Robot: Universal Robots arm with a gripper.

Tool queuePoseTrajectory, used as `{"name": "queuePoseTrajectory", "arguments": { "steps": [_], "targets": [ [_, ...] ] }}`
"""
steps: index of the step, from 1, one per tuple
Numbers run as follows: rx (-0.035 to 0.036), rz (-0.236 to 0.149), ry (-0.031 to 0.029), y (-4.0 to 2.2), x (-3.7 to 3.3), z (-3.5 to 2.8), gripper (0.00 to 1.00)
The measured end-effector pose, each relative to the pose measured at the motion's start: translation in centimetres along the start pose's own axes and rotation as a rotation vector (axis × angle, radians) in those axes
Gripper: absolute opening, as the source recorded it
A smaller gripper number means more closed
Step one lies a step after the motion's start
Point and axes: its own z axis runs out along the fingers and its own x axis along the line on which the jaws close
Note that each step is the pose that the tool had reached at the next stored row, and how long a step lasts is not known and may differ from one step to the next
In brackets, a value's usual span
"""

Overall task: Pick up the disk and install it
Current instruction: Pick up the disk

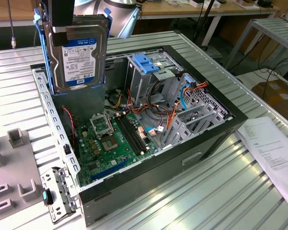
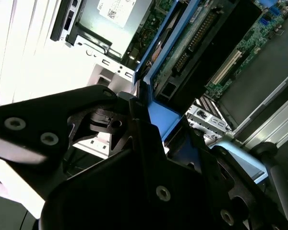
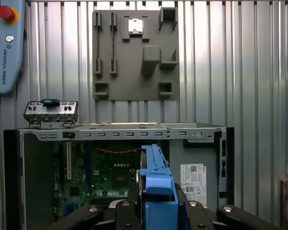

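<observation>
Pick-up looks done: the end effector (image 3: 156,203) is clamped on the disk (image 1: 79,52), held upright at the exterior view's upper left, over the computer case (image 1: 201,148). Installing it will need alignment with the drive cage (image 1: 146,72).

A printed label (image 1: 80,60) sits on the disk (image 1: 81,29); fine, unreadable print covers the paper sheet (image 1: 273,153).

The disk (image 1: 79,50) held in the black claw (image 3: 156,203) is grey metal with a white-and-blue label and a bright blue frame. Below the claw, the motherboard (image 1: 115,139) is green inside a black case (image 1: 134,191), on a silver ribbed worktop (image 1: 221,191).
</observation>
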Motion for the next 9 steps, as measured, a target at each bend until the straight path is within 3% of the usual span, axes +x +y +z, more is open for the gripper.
{"name": "queuePoseTrajectory", "arguments": {
  "steps": [9],
  "targets": [
    [0.0001,0.001,-0.0001,-1.59,0.03,0.02,0.37]
  ]
}}
